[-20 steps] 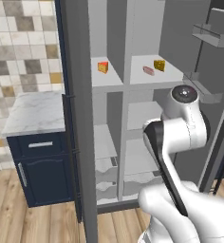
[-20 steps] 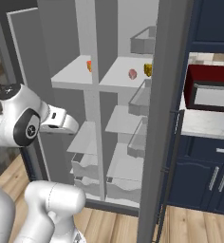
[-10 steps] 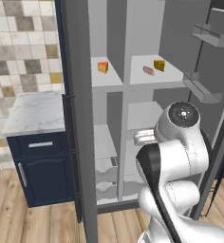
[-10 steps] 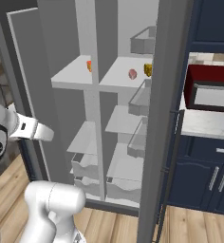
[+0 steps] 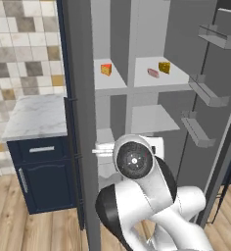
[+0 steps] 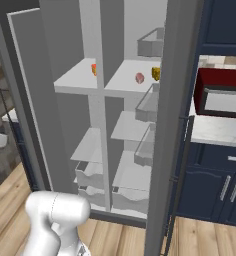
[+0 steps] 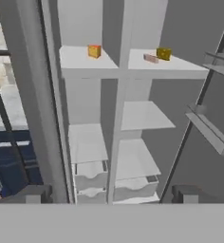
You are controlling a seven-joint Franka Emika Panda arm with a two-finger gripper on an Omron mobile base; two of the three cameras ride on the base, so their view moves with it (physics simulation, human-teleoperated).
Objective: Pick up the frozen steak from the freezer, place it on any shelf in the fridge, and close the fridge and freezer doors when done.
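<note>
Pinkish steak: frozen steak (image 5: 153,73) lying on the fridge's upper shelf (image 5: 176,79), just beside the yellow-brown block (image 5: 164,67)
Orange cheese wedge (image 5: 105,69): over in the freezer (image 5: 110,81)
Gripper (image 7: 111,194): fingers wide apart, nothing in them
Doors: both hanging open

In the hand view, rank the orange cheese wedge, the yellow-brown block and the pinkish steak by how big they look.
1. yellow-brown block and orange cheese wedge: look alike in size, so no ranking between them.
2. steak: flattest and slimmest of the three.

frozen steak (image 5: 153,73) on the fridge shelf (image 5: 156,80), left of yellow block (image 5: 164,67); cheese wedge (image 5: 105,69) in freezer (image 5: 107,83)
</note>
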